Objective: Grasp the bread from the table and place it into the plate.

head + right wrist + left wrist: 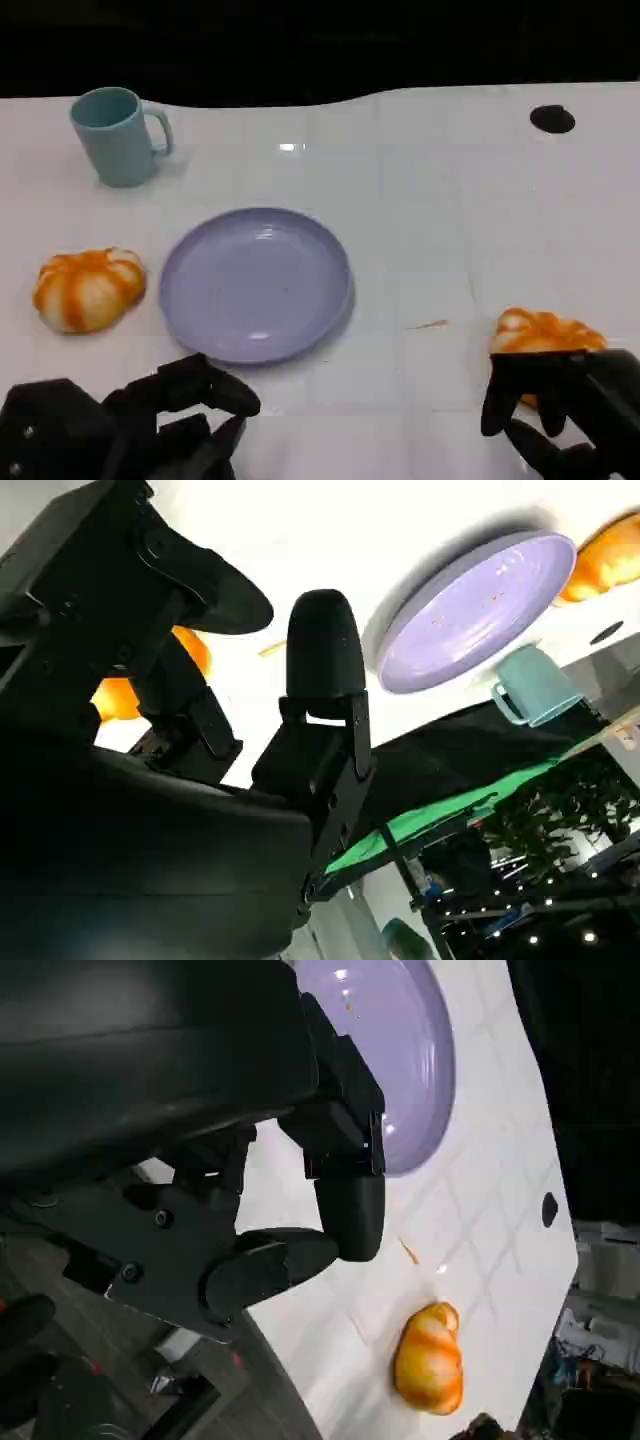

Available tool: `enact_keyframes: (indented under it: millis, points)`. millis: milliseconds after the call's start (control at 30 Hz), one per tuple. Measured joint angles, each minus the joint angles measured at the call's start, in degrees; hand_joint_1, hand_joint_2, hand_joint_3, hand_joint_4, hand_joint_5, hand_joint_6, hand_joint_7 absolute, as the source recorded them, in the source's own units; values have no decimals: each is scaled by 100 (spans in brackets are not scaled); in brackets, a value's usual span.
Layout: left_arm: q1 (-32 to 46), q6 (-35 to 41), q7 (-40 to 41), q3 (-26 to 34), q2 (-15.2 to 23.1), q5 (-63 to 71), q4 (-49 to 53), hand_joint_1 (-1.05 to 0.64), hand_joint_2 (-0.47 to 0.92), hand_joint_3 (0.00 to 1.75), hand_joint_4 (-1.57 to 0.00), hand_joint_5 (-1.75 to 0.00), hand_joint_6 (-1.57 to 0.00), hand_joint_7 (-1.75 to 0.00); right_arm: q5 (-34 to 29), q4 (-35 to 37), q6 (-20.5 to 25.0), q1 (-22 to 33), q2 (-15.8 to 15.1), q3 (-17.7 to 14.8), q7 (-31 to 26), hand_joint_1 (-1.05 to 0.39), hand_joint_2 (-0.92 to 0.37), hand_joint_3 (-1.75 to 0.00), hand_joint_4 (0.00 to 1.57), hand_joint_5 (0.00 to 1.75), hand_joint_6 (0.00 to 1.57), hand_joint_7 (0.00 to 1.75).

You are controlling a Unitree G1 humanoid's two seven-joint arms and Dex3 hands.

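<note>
As the right robot hand (pixel 565 405) hovers nearly closed at the near bread (pixel 545 335), this light, soft-looking roll suits a gentle side grasp; left robot hand (pixel 130 425) open, empty.

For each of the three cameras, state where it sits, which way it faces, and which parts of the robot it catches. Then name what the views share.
Head view: high on the robot, looking down at the white table; left hand lower left, right hand lower right by a bread roll.
Left wrist view: behind the left hand, facing across the table toward the plate.
Right wrist view: behind the right hand, tilted, facing the plate and teal mug.
Shared: all three show the purple plate.
</note>
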Motion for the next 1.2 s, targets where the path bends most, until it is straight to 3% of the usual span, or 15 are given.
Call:
enact_keyframes:
  millis: [867, 1200]
  points:
    - [-13, 5, 0, -3, 7, 9, -6, -27, 76, 75, -65, -175, -63, -130, -2, 3, 12, 0, 0, 11, 0, -9, -23, -128, 94, 175, 93, 123]
    - [-37, 6, 0, -2, 7, 14, -6, -27, 76, 75, -67, -175, -62, -130, -9, -1, 13, -26, 1, 12, -5, -8, -22, -130, 87, 174, 93, 102]
